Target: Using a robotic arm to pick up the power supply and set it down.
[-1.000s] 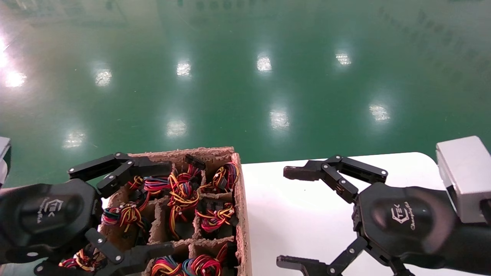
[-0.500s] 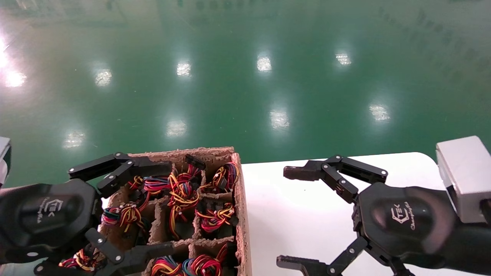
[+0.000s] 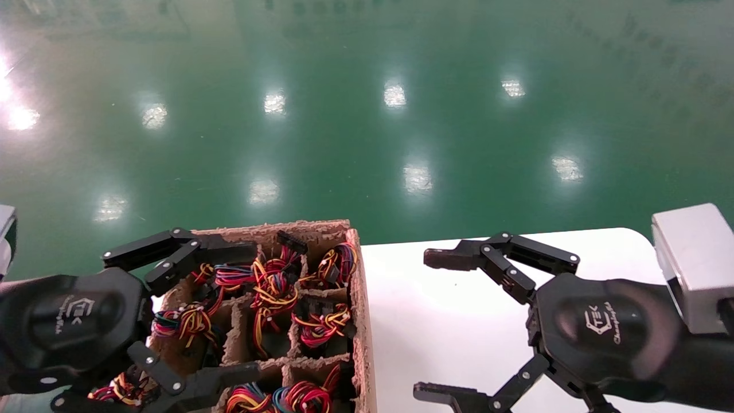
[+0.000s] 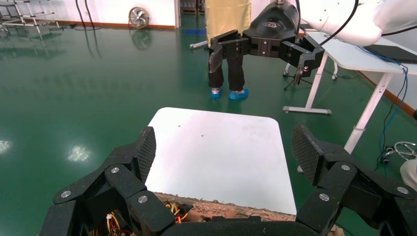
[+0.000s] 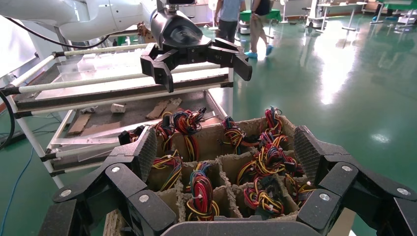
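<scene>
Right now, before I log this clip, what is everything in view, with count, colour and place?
Brown pulp carton with compartments: one, on the robot's left, against the white table's edge.
Wire bundles with black connectors: several, red, yellow, orange, blue and black, one per visible compartment; the grey boxes beneath are not visible.
White table with rounded corners: one, on the robot's right, bare where visible.
Green glossy floor: all around, with lamp reflections.
Metal rack: one, behind the carton in the right wrist view.
Left gripper: black, open, over the carton.
Right gripper: black, open, above the table.
Silver wrist block: one, on the right arm.
</scene>
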Robot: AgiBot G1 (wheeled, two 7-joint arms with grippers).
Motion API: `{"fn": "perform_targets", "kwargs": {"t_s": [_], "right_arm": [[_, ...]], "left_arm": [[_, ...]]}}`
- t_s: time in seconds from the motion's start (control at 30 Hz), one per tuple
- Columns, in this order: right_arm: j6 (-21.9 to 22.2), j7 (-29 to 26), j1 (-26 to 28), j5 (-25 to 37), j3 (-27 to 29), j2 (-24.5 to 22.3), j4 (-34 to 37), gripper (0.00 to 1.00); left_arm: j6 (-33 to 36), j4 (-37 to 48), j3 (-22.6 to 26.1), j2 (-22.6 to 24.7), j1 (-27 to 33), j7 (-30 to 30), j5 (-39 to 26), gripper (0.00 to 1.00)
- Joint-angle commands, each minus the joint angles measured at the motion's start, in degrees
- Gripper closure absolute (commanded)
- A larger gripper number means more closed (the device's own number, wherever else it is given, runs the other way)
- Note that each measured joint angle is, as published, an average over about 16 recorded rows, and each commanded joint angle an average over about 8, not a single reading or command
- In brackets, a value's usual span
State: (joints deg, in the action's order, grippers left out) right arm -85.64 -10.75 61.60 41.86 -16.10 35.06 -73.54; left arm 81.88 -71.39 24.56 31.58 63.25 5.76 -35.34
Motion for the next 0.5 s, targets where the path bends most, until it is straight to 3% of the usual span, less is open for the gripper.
{"fn": "perform_targets", "kwargs": {"t_s": [0.03, 0.5], "right_arm": [[0.0, 0.0, 0.0, 0.0, 0.0, 0.0, 0.0, 0.0], [0.0, 0.0, 0.0, 0.0, 0.0, 0.0, 0.0, 0.0]], "left_arm": [[0.0, 0.0, 0.0, 0.0, 0.0, 0.0, 0.0, 0.0], [0.0, 0.0, 0.0, 0.0, 0.0, 0.0, 0.0, 0.0]]}}
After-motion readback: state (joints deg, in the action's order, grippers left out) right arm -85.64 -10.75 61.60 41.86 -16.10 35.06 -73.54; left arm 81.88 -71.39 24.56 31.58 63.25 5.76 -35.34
